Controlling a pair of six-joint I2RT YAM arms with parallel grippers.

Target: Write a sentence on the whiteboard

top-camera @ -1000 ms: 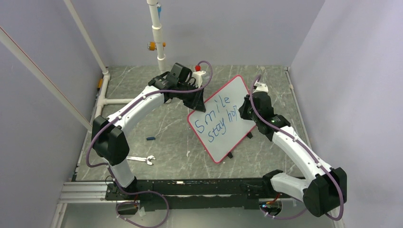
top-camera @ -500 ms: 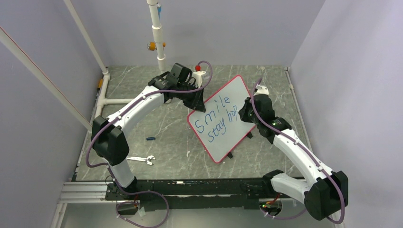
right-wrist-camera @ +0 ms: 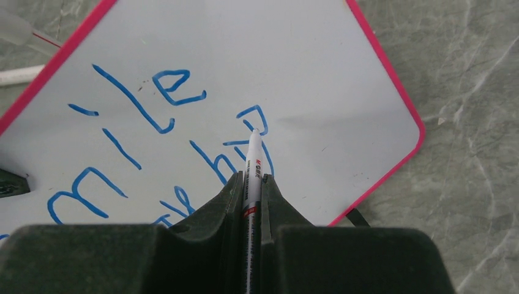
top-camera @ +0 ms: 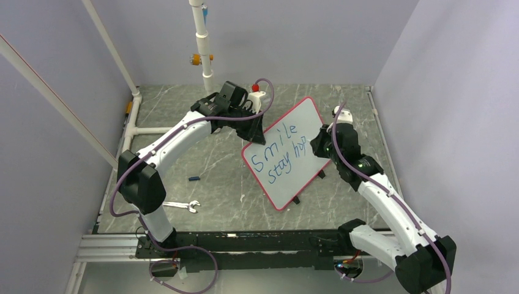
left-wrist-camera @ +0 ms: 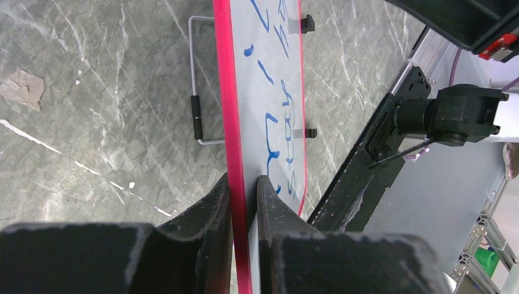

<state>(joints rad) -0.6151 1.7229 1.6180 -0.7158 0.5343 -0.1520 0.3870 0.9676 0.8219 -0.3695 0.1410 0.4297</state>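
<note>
we read "smile stay hop" in the sentence [top-camera: 280, 152], seemingly unfinished, just ahead of our right pincer [right-wrist-camera: 252, 180] gripping the marker [right-wrist-camera: 253, 156], left pincer [left-wrist-camera: 243, 184] clamping the whiteboard [top-camera: 309, 119].

- The whiteboard [right-wrist-camera: 318, 86], white with a red rim, lies at a slant and fills most of the view.
- Blue writing [right-wrist-camera: 126, 98] crosses the whiteboard's left and middle in two lines, cut off at the frame edge.
- The right gripper [right-wrist-camera: 252, 184] clamps a white marker [right-wrist-camera: 253, 160] over the whiteboard's middle, its tip at the last blue letter.
- A black foot [right-wrist-camera: 357, 215] juts from the whiteboard's lower right edge.
- The grey marbled table [right-wrist-camera: 465, 122] shows right of the whiteboard.
</note>
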